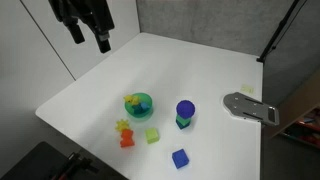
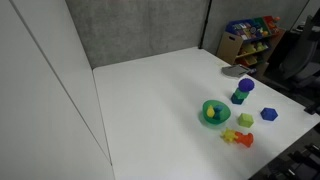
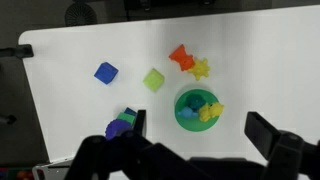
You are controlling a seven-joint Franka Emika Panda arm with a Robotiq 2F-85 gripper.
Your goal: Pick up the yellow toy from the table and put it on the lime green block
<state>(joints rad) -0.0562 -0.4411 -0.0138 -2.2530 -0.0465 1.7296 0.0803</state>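
A small yellow toy (image 3: 200, 69) lies on the white table, touching an orange toy (image 3: 181, 57). It shows in both exterior views (image 1: 123, 127) (image 2: 229, 135). The lime green block (image 3: 153, 79) sits just beside them, also in both exterior views (image 1: 152, 135) (image 2: 245, 120). My gripper (image 1: 90, 40) is open and empty, high above the table's far left part, well away from the toys. In the wrist view its fingers (image 3: 200, 122) frame a green bowl from far above. The gripper is out of frame in the exterior view that has the shelf.
A green bowl (image 1: 138, 103) holds another yellow toy (image 3: 210, 112) and a blue one. A purple-ball-topped stack (image 1: 185, 113) and a blue block (image 1: 180, 158) stand nearby. A grey object (image 1: 250, 107) lies at the table's edge. A toy shelf (image 2: 250, 35) stands beyond the table.
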